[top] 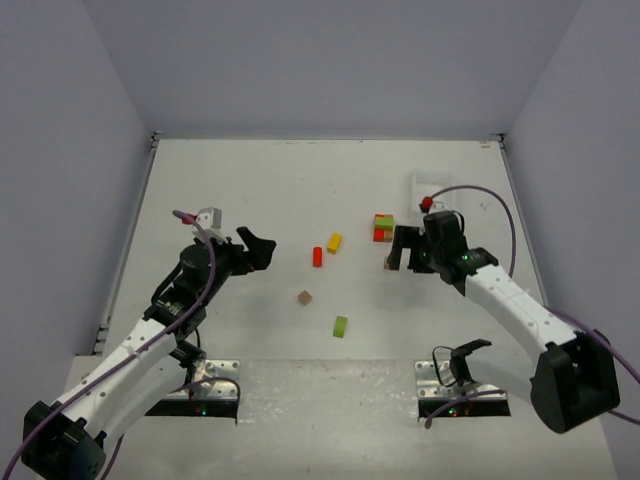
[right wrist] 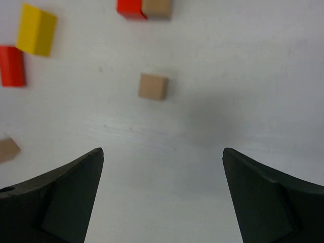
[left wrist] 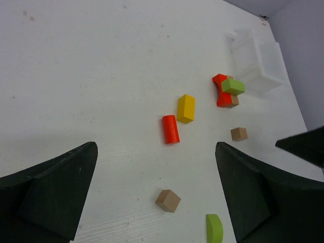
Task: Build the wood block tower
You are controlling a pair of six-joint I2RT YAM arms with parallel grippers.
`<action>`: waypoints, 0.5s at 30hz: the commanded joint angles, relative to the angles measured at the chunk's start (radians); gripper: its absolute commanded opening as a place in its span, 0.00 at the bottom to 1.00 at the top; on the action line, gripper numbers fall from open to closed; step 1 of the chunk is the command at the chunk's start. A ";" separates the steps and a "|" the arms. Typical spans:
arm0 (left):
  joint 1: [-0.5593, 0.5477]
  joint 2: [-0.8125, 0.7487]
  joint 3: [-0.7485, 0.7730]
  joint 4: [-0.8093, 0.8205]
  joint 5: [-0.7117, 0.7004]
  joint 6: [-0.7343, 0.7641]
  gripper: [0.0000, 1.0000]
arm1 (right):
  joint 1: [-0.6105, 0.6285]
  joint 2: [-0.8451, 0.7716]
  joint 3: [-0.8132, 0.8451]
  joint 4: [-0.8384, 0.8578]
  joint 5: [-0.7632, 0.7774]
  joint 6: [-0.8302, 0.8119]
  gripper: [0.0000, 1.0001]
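- Your left gripper [left wrist: 156,147] stands wide open and holds nothing. It hangs over the table [top: 250,190], left of the loose blocks.
- Your right gripper [right wrist: 162,152] is also wide and empty. A small brown cube [right wrist: 153,86] lies just ahead of its fingers.
- The tower [top: 383,228] is a low stack near the white tray [top: 425,182], with red and brown pieces below and a green block on top.
- The red cylinder [top: 317,256] and the yellow bar [top: 334,242] lie close together in the middle. A second brown cube [top: 304,297] and the green half-round [top: 341,326] lie nearer to the arms.

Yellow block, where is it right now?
In the top view the yellow block lies flat near the middle of the table, just right of the red cylinder and left of the little red and green stack.
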 commanded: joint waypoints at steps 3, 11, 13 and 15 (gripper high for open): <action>0.008 -0.084 -0.065 -0.067 -0.012 -0.092 1.00 | -0.005 -0.216 -0.203 0.069 -0.052 0.058 0.99; 0.007 -0.045 -0.034 -0.139 -0.024 -0.135 1.00 | -0.005 -0.214 -0.230 0.108 -0.045 0.048 0.99; 0.006 -0.035 -0.029 -0.150 -0.018 -0.143 1.00 | -0.005 -0.199 -0.227 0.114 -0.055 0.046 0.99; 0.008 -0.023 -0.040 -0.155 0.002 -0.163 1.00 | -0.004 -0.194 -0.239 0.147 -0.077 0.046 0.99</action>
